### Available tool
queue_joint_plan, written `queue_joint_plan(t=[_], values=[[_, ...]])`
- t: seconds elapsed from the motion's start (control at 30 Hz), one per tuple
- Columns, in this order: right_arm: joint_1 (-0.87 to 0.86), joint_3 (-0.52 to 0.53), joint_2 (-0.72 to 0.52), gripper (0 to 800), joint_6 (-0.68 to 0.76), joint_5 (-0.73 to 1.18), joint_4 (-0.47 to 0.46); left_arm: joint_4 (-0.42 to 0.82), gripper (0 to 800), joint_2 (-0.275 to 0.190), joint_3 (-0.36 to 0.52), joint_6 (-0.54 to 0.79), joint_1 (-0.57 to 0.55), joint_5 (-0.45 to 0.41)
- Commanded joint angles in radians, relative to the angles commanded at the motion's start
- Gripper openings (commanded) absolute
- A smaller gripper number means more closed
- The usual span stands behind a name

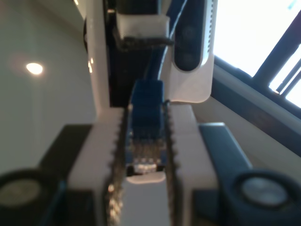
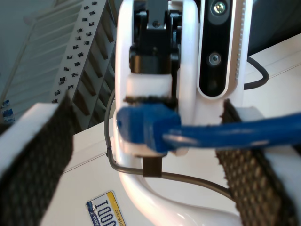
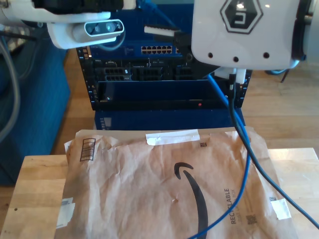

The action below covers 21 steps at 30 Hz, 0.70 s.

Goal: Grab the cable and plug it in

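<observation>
Clenched on the clear-blue plastic plug of the thin bright-blue cable is my first gripper, while my second gripper seems released around it.

A crumpled brown paper mailer with a black smile logo and strips of white tape lies spread over a wooden table. Behind it stands a dark equipment rack with a row of network ports, on a wooden floor
</observation>
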Motion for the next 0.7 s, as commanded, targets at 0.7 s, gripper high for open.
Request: queue_joint_plan(t=[0.7], values=[[0.006, 0.002, -0.006, 267, 0.009, 0.0, 0.003, 0.0, 21, 0.0, 0.008, 0.0, 0.0, 0.0]])
